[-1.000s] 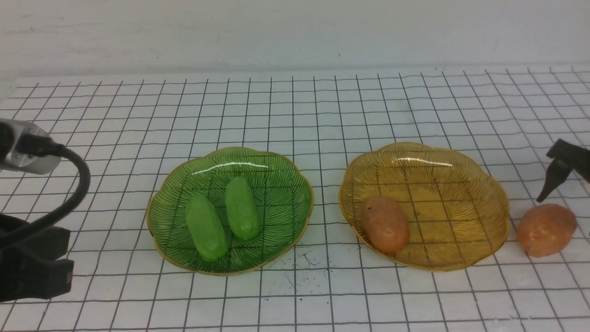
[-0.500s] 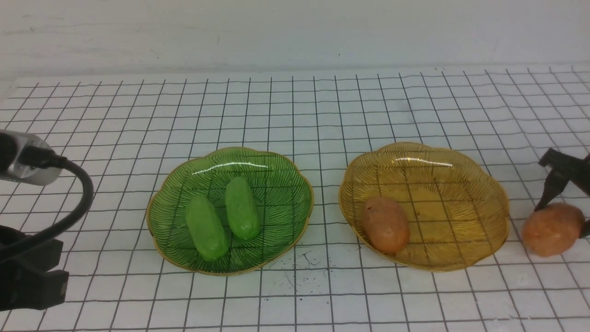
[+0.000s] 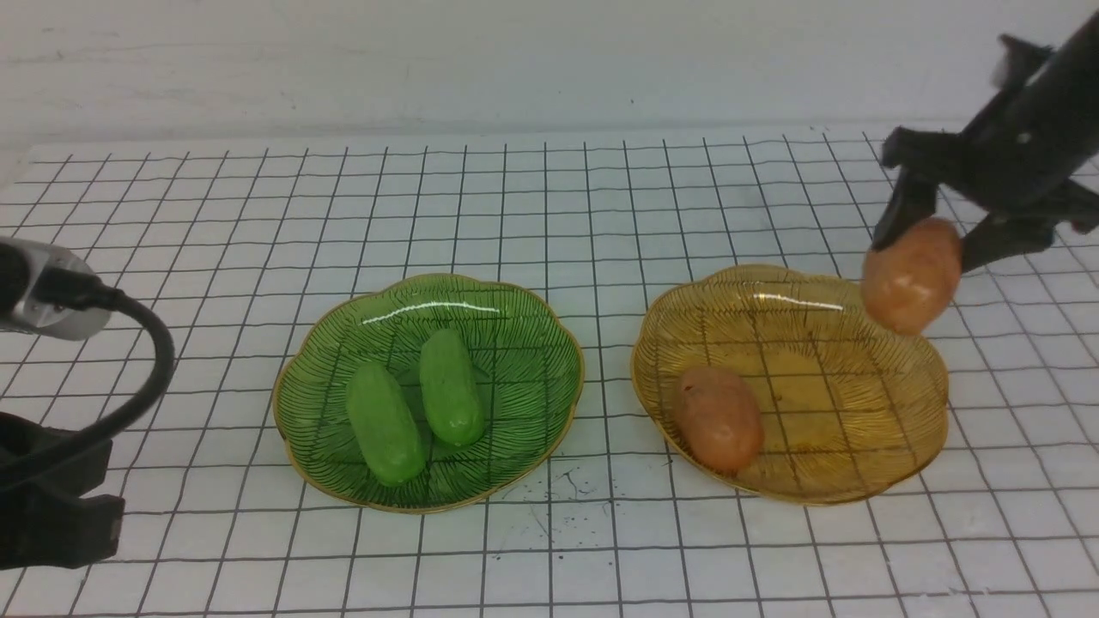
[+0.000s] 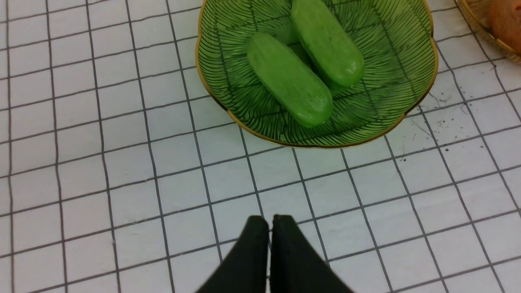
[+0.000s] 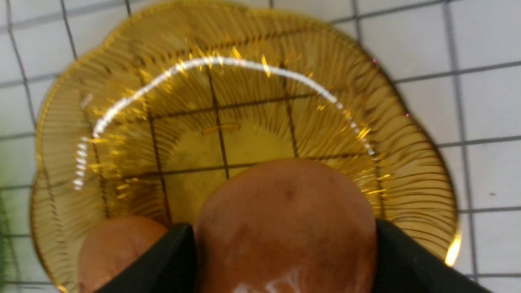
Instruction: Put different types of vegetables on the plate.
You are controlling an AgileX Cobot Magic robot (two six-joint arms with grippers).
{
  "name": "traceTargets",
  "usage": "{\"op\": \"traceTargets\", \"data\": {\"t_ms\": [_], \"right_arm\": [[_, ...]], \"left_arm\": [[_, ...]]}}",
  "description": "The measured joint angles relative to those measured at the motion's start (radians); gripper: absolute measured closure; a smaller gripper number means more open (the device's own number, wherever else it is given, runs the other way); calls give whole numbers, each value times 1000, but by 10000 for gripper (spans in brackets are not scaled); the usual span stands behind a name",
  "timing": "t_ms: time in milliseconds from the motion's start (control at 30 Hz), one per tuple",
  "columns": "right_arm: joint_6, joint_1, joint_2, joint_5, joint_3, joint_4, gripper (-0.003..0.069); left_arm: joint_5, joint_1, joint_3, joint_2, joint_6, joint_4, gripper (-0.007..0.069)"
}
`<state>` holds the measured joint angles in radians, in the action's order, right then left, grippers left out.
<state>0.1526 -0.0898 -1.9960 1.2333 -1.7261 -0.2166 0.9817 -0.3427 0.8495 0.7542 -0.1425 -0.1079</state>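
Two green cucumbers (image 3: 385,422) (image 3: 450,400) lie side by side in the green plate (image 3: 532,343); they also show in the left wrist view (image 4: 289,79) (image 4: 327,40). One potato (image 3: 719,418) lies in the amber plate (image 3: 859,429). My right gripper (image 3: 925,245) is shut on the second potato (image 3: 911,275) and holds it in the air over the amber plate's far right rim; in the right wrist view this potato (image 5: 285,226) sits between the black fingers above the plate (image 5: 122,101). My left gripper (image 4: 270,221) is shut and empty, near the table's front left, short of the green plate (image 4: 390,101).
The table is white with a black grid (image 3: 549,206). A white wall stands behind it. The left arm's body and cable (image 3: 77,412) fill the front left corner. A few dark specks (image 3: 558,489) lie on the table between the plates' front edges.
My right gripper closed on the potato that lay right of the amber plate and lifted it up and leftward over the plate's rim. The left arm barely moved.
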Motion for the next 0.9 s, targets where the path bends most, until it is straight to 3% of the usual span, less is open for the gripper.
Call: {"op": "traceTargets", "data": {"t_ms": [133,333,533,700,900], "right_arm": [[13,-33,-54,0,0,4,166],[6,-37,-46,0,0,-41,59],[-19,-37,24,0,0,-48,76],[-91,-37,169,2,1,-67,194],[-153,-37,469,13,1,-108,421]], "left_arm": [[7,0,0,0,0,0,632],[8,0,0,0,0,-18,632],[35,0,0,0,0,-21,632],[37,0,0,0,0,-21,632],[37,0,0,0,0,-22,632]]}}
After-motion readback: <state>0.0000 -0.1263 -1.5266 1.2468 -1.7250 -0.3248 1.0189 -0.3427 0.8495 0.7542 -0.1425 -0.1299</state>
